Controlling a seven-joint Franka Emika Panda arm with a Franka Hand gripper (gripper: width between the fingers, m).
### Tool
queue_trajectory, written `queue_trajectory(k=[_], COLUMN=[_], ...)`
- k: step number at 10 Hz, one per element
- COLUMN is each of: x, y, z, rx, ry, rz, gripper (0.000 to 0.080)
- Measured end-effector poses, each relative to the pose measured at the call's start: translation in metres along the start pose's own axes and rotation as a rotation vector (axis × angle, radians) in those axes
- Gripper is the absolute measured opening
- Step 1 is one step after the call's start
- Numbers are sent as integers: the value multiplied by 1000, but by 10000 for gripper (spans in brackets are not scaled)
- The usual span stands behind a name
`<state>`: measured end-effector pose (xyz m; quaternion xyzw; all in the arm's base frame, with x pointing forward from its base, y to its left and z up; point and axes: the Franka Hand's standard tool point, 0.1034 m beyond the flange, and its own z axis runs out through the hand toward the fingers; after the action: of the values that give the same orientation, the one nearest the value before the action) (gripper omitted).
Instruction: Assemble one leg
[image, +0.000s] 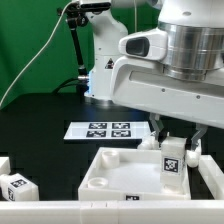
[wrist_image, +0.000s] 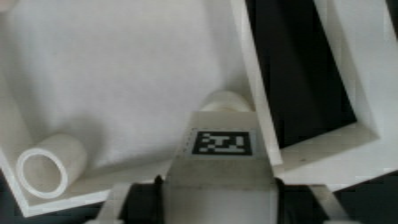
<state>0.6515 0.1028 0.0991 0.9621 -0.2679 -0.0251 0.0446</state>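
My gripper (image: 176, 140) is shut on a white leg (image: 173, 158), a chunky post with a black-and-white tag on its face. It holds the leg upright over the right part of the large white square panel (image: 125, 172). In the wrist view the leg (wrist_image: 221, 140) fills the space between my two dark fingers (wrist_image: 146, 196), its pointed end toward the panel's surface (wrist_image: 125, 80). A raised round socket (wrist_image: 50, 165) of the panel shows nearby, apart from the leg's tip. Whether the leg touches the panel is not visible.
The marker board (image: 102, 129) lies flat behind the panel. Another tagged leg (image: 18, 187) lies on its side at the exterior view's left, beside a white block at the edge. A white rail (image: 60, 208) runs along the front. A black stand rises at the back.
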Motion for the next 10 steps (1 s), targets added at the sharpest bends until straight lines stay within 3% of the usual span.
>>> queue_trajectory(k=[2, 4, 8, 9, 10], x=[0, 0, -7, -8, -8], y=[-1, -1, -11, -12, -12], z=[0, 0, 1, 1, 1], rx=[11, 38, 55, 54, 55], ry=[-2, -33, -61, -61, -60], rz=[208, 431, 806, 810, 779], gripper=[285, 285, 285, 371, 371])
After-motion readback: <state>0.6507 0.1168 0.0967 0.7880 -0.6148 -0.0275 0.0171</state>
